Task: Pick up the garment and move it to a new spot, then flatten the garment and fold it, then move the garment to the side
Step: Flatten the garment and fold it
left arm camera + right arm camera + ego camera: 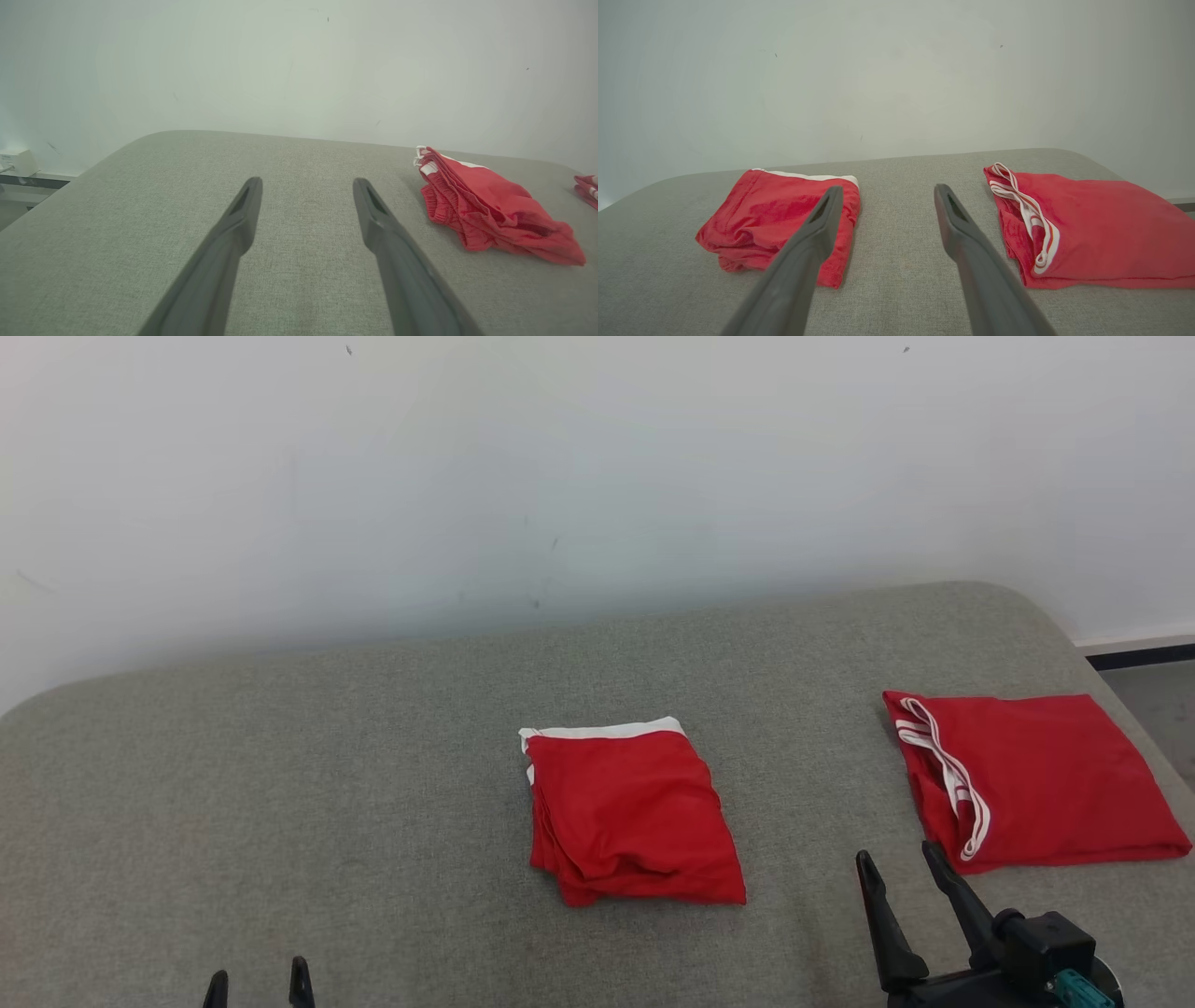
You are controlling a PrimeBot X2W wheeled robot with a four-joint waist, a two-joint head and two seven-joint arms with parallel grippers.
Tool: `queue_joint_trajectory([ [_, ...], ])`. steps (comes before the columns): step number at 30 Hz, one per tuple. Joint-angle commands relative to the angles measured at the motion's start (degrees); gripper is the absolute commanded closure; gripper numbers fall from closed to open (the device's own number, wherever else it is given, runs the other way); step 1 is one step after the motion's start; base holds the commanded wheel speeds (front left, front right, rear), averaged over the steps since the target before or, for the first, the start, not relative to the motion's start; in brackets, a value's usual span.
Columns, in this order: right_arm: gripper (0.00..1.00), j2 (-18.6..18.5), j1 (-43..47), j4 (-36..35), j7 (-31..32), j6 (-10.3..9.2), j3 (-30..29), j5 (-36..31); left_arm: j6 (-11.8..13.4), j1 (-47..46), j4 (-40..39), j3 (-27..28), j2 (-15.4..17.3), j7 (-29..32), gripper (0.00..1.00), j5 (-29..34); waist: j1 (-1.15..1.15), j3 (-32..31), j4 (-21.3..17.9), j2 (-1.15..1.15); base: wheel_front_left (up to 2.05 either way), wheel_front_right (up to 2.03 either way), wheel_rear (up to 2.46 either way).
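Note:
A folded red garment with a white band lies in the middle of the grey padded surface. A second folded red garment with white striped trim lies near the surface's right edge. My right gripper is open and empty, just in front of the striped garment's near-left corner and apart from it. In the right wrist view the right gripper points between the banded garment and the striped one. My left gripper is open and empty at the front left, with the banded garment to its right.
A white wall rises right behind the padded surface. The surface's rounded right edge drops to a grey floor. A small white box sits by the wall past the surface's left end.

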Motion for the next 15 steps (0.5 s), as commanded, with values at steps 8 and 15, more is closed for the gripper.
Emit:
queue_joint_trajectory([
  [8,0.00,0.97,1.25,-0.57,0.02,-0.16,-0.88,0.23,-0.20,0.95,0.65,0.34,0.01,0.00,0.00,0.18,0.01,-0.43,0.52,0.00,0.00,0.00,0.00],
  [15,0.00,1.47,1.88,0.22,0.01,-0.16,-1.50,0.26,-0.55,1.46,0.91,0.62,0.01,0.00,0.00,0.40,0.01,-0.73,0.79,0.00,0.00,0.00,0.00],
])
